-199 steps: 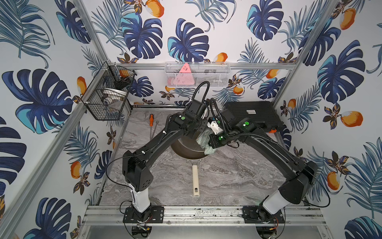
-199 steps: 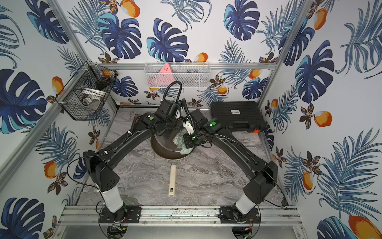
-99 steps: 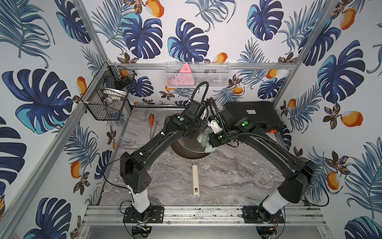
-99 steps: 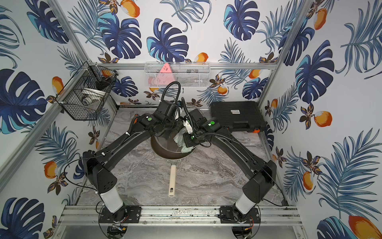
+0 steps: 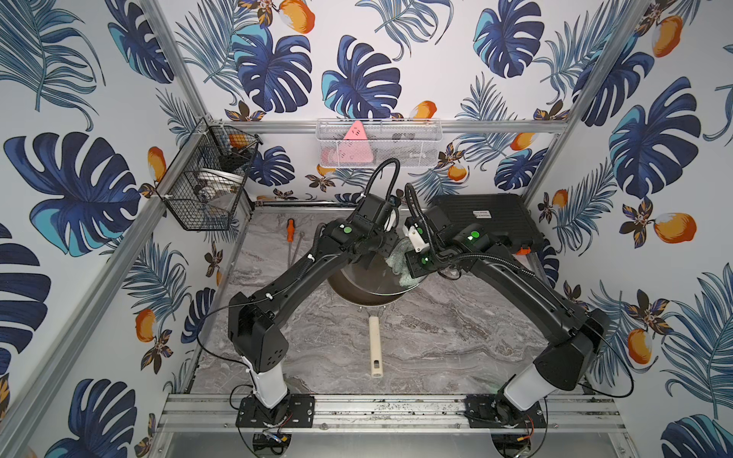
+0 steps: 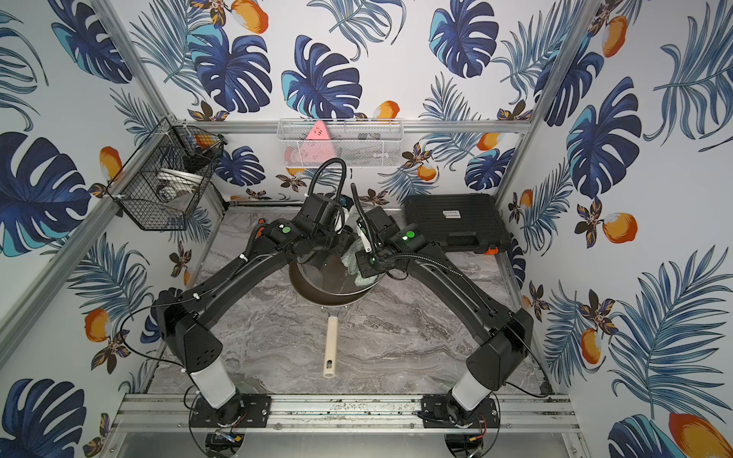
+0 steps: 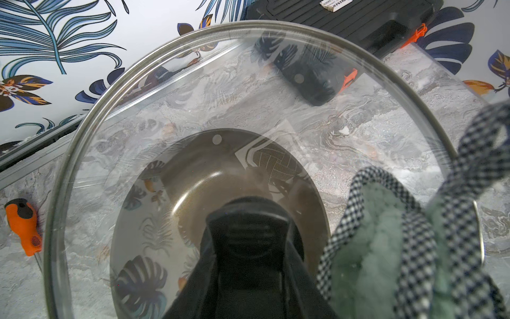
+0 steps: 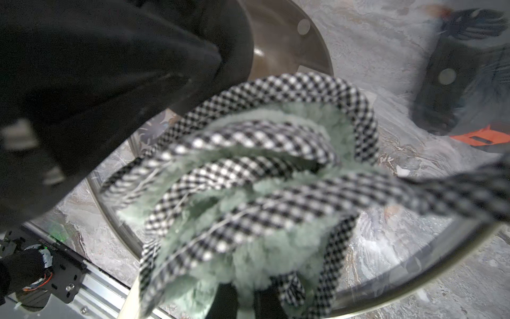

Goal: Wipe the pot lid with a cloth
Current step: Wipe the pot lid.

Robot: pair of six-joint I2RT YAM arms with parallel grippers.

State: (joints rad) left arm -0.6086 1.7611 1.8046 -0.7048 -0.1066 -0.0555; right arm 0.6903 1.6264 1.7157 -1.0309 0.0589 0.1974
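Note:
The pot lid (image 7: 220, 96), clear glass with a metal rim, is held tilted above the dark pan (image 5: 357, 295). My left gripper (image 7: 248, 265) is shut on the lid's black handle (image 7: 248, 215). The cloth (image 8: 262, 179), mint green with a black-and-white checked border, is bunched in my shut right gripper (image 8: 245, 298) and pressed against the glass near the rim. Both top views show the cloth (image 5: 398, 261) (image 6: 353, 261) between the two wrists, on the lid (image 5: 377, 279) (image 6: 329, 277). The arms hide the jaws from above.
The pan's cream handle (image 5: 375, 345) points toward the front rail. An orange screwdriver (image 5: 291, 230) lies at the back left of the marble table. A black case (image 5: 488, 222) sits at the back right. A wire basket (image 5: 206, 186) and a mesh shelf (image 5: 378, 142) hang on the walls.
My right gripper has slid the cloth a little toward the back wall over the lid. The left arm has barely shifted and still holds the lid up.

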